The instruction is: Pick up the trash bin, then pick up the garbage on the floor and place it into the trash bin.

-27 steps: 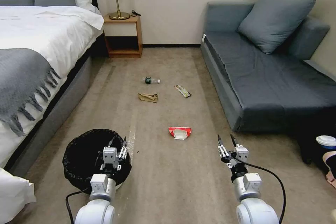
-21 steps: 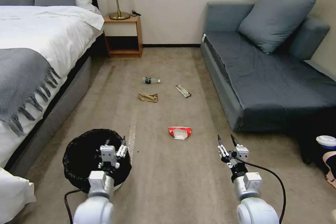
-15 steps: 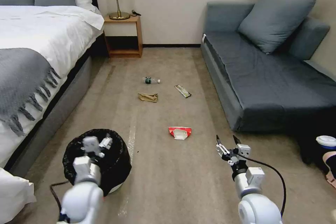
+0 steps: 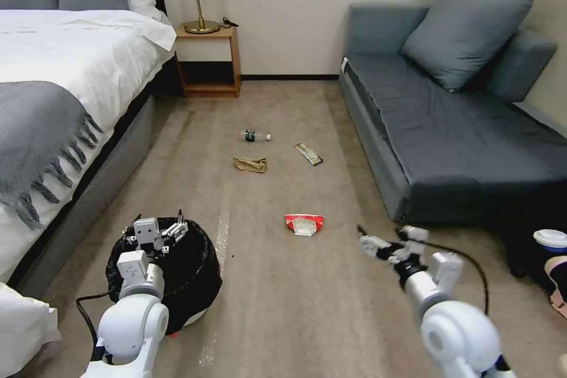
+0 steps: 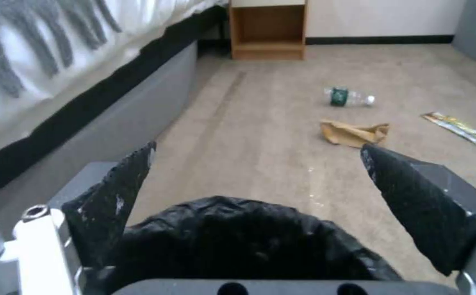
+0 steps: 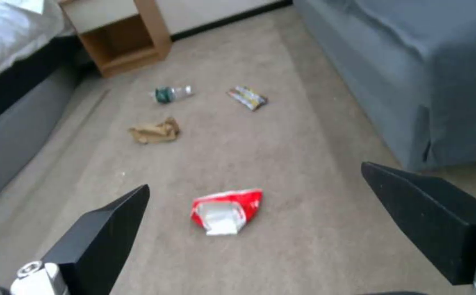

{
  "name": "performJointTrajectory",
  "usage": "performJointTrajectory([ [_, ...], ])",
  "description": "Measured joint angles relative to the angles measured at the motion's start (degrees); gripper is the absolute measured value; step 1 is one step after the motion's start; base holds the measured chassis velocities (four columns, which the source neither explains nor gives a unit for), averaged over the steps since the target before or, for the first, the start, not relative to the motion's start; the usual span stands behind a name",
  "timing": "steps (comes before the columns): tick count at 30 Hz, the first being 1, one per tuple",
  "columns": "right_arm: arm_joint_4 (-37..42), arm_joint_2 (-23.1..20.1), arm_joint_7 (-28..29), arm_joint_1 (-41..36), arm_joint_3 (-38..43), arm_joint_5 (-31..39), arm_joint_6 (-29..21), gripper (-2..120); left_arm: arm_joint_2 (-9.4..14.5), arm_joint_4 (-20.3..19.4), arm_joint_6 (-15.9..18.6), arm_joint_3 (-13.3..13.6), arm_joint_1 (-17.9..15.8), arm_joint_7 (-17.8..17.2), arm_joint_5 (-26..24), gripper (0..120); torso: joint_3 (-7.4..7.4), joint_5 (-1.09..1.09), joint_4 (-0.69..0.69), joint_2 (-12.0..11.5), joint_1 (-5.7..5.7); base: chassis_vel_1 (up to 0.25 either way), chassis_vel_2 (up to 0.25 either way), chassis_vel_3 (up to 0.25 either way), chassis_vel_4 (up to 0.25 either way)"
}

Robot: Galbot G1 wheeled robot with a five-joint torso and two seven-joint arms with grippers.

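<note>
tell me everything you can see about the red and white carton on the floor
The crushed red-and-white carton lies flat on the beige carpet, squashed, its white inner face up with red edges around it. It looks like thin cardboard. Nothing touches it. It lies nearer the robot than the other litter, ahead of the open right gripper and framed between that gripper's fingers in the right wrist view.

Black-lined trash bin [image 4: 177, 277] stands upright at 8 o'clock; carton [image 4: 303, 224] centre; paper bag [image 4: 250, 163], bottle [image 4: 256, 136], wrapper [image 4: 308, 154] toward 12.
</note>
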Motion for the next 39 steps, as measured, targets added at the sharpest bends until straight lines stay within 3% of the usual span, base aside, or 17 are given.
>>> performJointTrajectory([
  [10, -1.81, -0.98, -0.41, 1.08, 0.42, -0.16, 1.4, 100, 2.57, 0.04, 2.54, -4.12, 2.39, -3.57, -1.93, 98, 0.0, -0.04, -0.01, 0.0, 0.0, 0.0, 0.0, 0.0, 0.0],
  [13, -2.07, -0.93, -0.45, 1.34, 0.35, -0.35, 1.68, 100, 3.42, -0.88, 6.79, -4.86, 3.28, -6.38, -3.66, 98, 0.0, -0.04, 0.0, 0.0, 0.0, 0.0, 0.0, 0.0, 0.0],
  [14, -2.07, -0.93, -0.45, 1.34, 0.35, -0.35, 1.68, 100, 3.42, -0.88, 6.79, -4.86, 3.28, -6.38, -3.66, 98, 0.0, -0.04, 0.0, 0.0, 0.0, 0.0, 0.0, 0.0, 0.0],
  [16, -2.43, -0.88, -0.57, 1.32, 0.48, -0.67, 2.1, 100, 4.29, -1.59, 11.9, -5.32, 3.58, -8.99, -6.0, 98, -0.01, -0.04, 0.0, 0.0, 0.0, 0.0, 0.0, 0.0, 0.0],
  [17, -2.43, -0.88, -0.57, 1.32, 0.48, -0.67, 2.1, 100, 4.29, -1.59, 11.9, -5.32, 3.58, -8.99, -6.0, 98, -0.01, -0.04, 0.0, 0.0, 0.0, 0.0, 0.0, 0.0, 0.0],
  [20, -3.04, -0.68, -0.72, 1.14, 0.7, -1.28, 2.72, 100, 5.03, -1.69, 17.57, -5.71, 3.53, -11.91, -8.94, 97, 0.0, -0.04, 0.0, 0.0, 0.0, 0.0, 0.0, 0.0, 0.0],
  [24, -3.51, -0.14, -0.81, 1.18, 0.7, -1.84, 3.12, 100, 5.07, -0.91, 20.36, -5.82, 3.15, -14.1, -11.36, 97, -0.01, -0.05, 0.0, 0.0, 0.0, 0.0, 0.0, 0.0, 0.0],
  [29, -3.79, 0.26, -0.82, 1.38, 0.55, -2.14, 3.16, 100, 4.77, 0.11, 21.66, -5.32, 2.23, -15.81, -13.61, 98, -0.01, -0.04, 0.0, 0.0, 0.0, 0.0, 0.0, 0.0, 0.0],
  [39, -5.16, 0.99, -0.82, 1.96, 0.6, -3.03, 3.36, 100, 4.74, 5.97, 22.01, -4.5, -2.13, -18.14, -14.9, 98, 0.0, -0.04, -0.01, 0.0, 0.0, 0.0, 0.0, 0.0, 0.0],
])
